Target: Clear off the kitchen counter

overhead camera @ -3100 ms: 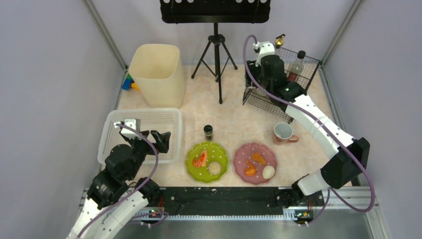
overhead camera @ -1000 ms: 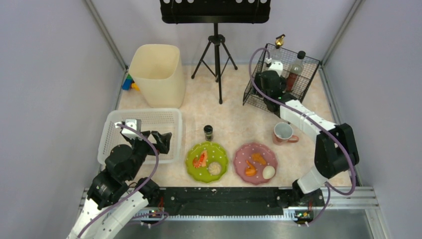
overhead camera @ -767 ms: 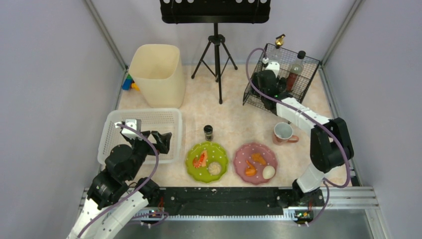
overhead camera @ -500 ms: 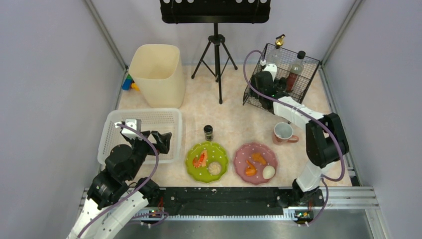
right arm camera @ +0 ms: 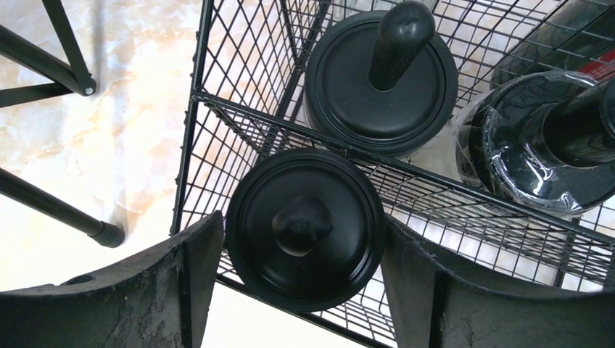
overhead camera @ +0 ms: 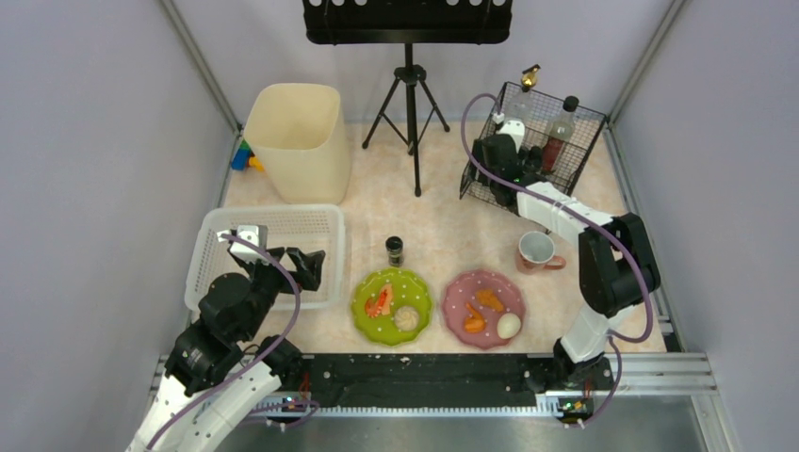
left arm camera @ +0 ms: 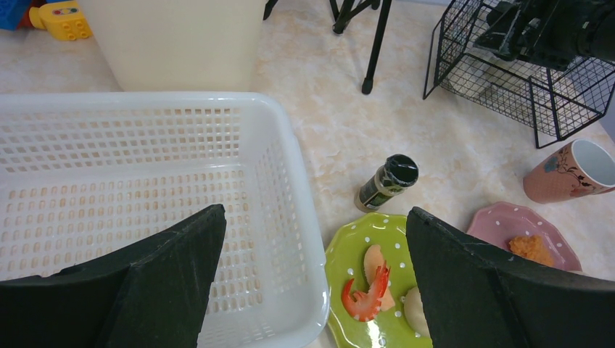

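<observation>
The kitchen counter (overhead camera: 443, 217) is a pale mottled tabletop. On it are a green plate (overhead camera: 363, 301) with a shrimp, a pink plate (overhead camera: 452, 292) with food, a dark-capped spice bottle (overhead camera: 394, 250) and a pink mug (overhead camera: 538, 251). My right gripper (right arm camera: 303, 225) reaches into the black wire rack (overhead camera: 584, 141). Its jaws are open, flanking the black-capped bottle (right arm camera: 304, 246) closely on both sides. My left gripper (left arm camera: 315, 217) hangs wide open and empty over the near corner of the white basket (left arm camera: 290, 145).
Four more bottles (right arm camera: 381, 72) (right arm camera: 544, 138) stand in the rack beside the flanked one. A cream bin (overhead camera: 297, 141), toy blocks (overhead camera: 246, 157) and a black tripod stand (overhead camera: 411, 113) occupy the back of the counter.
The right arm folded back and lowered its gripper into the rack's near-left corner. Its jaws have just widened slightly around the bottle's cap. The left arm has not moved.
</observation>
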Tool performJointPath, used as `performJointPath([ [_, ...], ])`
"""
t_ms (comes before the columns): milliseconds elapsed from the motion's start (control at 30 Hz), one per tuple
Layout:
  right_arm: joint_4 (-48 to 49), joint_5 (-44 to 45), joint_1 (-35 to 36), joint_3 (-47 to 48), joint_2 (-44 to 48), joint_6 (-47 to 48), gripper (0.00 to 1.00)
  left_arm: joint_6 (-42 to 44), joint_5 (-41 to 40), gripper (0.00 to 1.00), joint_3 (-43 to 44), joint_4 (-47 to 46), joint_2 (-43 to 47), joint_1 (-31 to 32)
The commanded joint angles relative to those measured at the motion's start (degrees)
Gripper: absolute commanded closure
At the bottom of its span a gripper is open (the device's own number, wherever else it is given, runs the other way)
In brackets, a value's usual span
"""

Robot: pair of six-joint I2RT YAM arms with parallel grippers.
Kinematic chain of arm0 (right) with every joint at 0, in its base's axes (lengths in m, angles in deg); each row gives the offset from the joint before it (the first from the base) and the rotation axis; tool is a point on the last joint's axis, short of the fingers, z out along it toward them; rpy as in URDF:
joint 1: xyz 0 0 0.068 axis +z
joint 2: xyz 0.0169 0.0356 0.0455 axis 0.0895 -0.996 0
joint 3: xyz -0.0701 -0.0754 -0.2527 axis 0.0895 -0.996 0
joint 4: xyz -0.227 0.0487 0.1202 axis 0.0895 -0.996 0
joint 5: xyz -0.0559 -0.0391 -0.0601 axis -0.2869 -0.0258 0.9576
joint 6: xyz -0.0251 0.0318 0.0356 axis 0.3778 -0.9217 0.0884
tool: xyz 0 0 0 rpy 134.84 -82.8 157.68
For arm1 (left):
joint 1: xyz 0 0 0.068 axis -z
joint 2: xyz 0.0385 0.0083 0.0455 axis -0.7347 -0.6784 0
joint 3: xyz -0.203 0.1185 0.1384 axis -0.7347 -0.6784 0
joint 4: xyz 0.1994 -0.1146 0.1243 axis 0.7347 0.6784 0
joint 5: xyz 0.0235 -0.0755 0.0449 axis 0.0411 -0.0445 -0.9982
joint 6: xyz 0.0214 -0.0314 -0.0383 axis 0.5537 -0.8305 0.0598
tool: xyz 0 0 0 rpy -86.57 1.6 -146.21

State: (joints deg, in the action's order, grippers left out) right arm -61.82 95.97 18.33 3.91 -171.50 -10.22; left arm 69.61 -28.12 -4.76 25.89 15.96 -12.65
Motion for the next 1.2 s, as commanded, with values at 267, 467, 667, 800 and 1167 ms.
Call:
performJointPath([
  [267,-0.75,-5.88,0.06,1.64,9.64,2.72,0.14,0.95,0.30,0.01,0.28,-2.34,-0.33,-0.20],
  [467,-2.54,-7.37,3.81,0.54,15.97,6.19,0.13,1.05,0.44,0.01,0.26,-2.34,-0.97,-0.20],
  [667,-3.75,-12.34,9.35,-1.71,19.49,7.83,0.12,0.97,0.03,0.01,0.26,-2.25,-1.00,-0.25],
  [800,-3.54,-14.41,14.60,-3.59,20.63,7.94,0.10,0.96,-0.15,0.01,0.39,-2.16,-0.96,-0.22],
  [1167,-1.82,-21.25,25.53,-5.08,14.48,9.11,0.10,0.54,-1.30,0.01,0.44,-1.89,-0.65,-0.24],
])
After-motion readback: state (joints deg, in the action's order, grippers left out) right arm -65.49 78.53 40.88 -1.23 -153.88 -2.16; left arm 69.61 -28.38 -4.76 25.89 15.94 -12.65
